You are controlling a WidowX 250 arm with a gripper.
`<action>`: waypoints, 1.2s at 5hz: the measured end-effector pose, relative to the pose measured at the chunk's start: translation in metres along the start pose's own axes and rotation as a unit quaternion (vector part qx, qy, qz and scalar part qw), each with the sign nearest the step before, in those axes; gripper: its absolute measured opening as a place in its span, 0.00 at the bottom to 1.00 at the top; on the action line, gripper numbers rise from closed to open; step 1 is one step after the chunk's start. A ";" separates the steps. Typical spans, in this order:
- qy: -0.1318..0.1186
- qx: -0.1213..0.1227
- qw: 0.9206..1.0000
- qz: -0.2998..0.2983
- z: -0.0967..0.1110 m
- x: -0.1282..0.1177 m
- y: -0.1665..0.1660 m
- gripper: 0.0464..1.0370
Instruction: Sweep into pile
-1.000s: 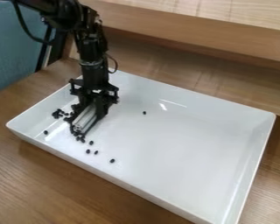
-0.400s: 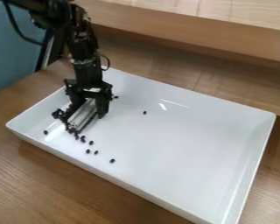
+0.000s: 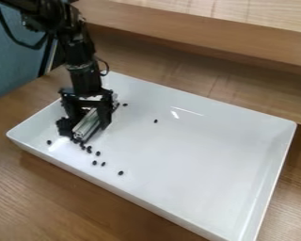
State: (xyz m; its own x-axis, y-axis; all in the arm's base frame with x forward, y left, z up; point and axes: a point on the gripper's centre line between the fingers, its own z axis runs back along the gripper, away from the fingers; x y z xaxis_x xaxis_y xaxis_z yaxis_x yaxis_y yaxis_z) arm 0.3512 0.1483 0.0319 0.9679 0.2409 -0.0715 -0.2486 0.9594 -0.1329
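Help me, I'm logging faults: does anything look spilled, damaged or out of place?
Nothing stands out. Small dark pieces lie scattered inside the white tray, a few apart from the rest, but that fits a sweep not yet finished.

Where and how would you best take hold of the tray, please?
Probably by the tray's rim at the picture's right, pinched from above: the wall there rises to a thin edge, well away from the dark bits.

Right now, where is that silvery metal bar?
In the camera view, the silvery metal bar is in the left part of the white tray, held by the black gripper, with small black pieces by its near end.
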 end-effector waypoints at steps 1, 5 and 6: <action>-0.003 -0.010 1.000 0.003 0.006 0.000 -0.004 0.96; -0.051 0.000 0.998 -0.033 0.068 0.006 -0.048 0.96; -0.047 0.004 0.997 -0.062 0.066 0.007 -0.069 0.96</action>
State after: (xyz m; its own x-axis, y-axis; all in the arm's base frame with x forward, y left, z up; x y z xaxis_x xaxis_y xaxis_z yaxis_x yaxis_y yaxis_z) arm 0.3771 0.0932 0.1057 0.9903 0.1336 0.0388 -0.1277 0.9836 -0.1271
